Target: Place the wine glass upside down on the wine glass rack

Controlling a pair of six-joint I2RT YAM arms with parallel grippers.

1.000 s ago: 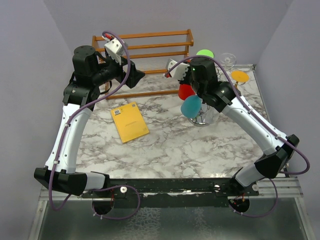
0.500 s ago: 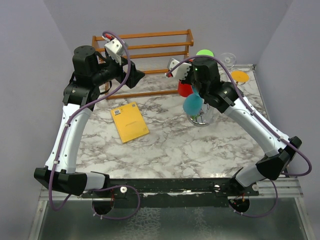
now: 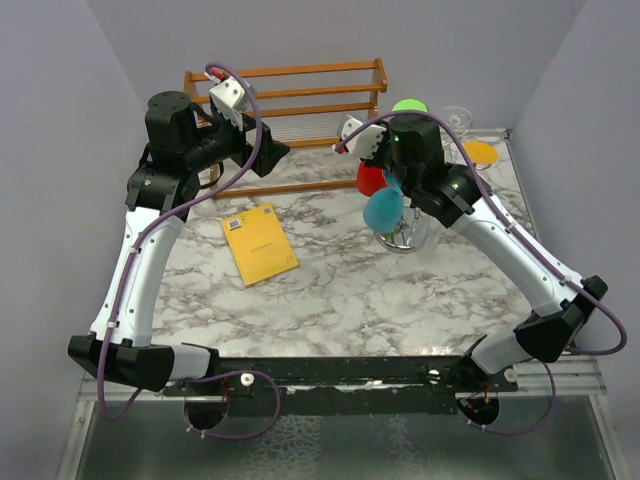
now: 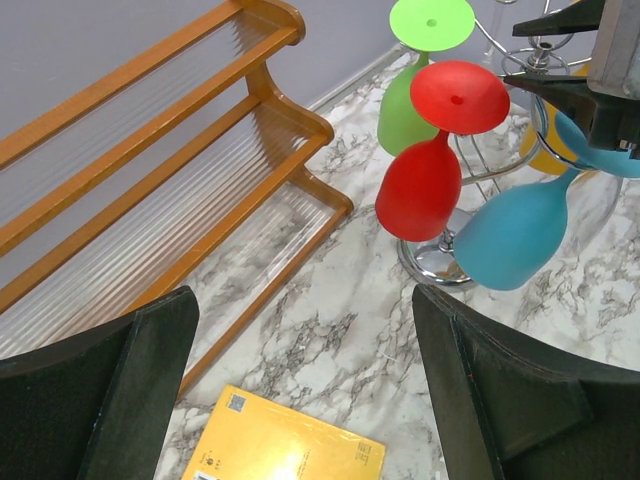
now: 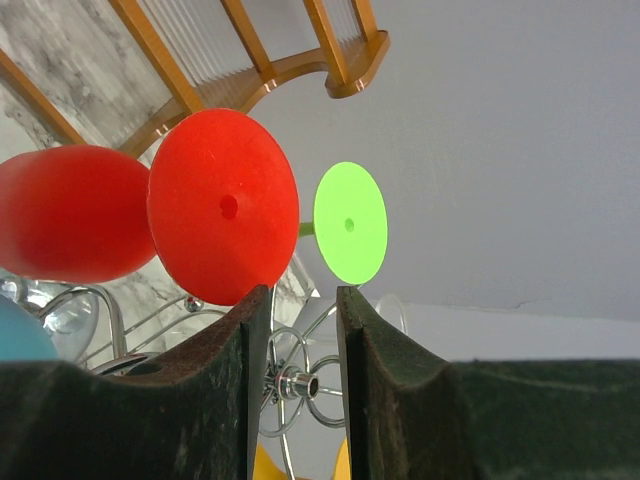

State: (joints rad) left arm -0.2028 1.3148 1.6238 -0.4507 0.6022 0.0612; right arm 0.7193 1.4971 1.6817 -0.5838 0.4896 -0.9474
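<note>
The silver wire rack stands on its round shiny base at the right middle of the table. A blue wine glass hangs on it upside down, bowl tilted down and left; it also shows in the left wrist view. My right gripper hovers over the rack's top; its jaws stand a little apart with nothing between them, and the rack's pole tip shows behind the gap. The blue glass lies outside the fingers. My left gripper is wide open and empty, raised near the wooden shelf.
Red, green and orange glasses also hang on the rack. A clear glass hangs at the back right. The brown wooden slatted shelf runs along the back. A yellow book lies left of centre.
My right gripper has shifted slightly back and right above the rack. The blue glass has hardly moved. The left arm is still.
</note>
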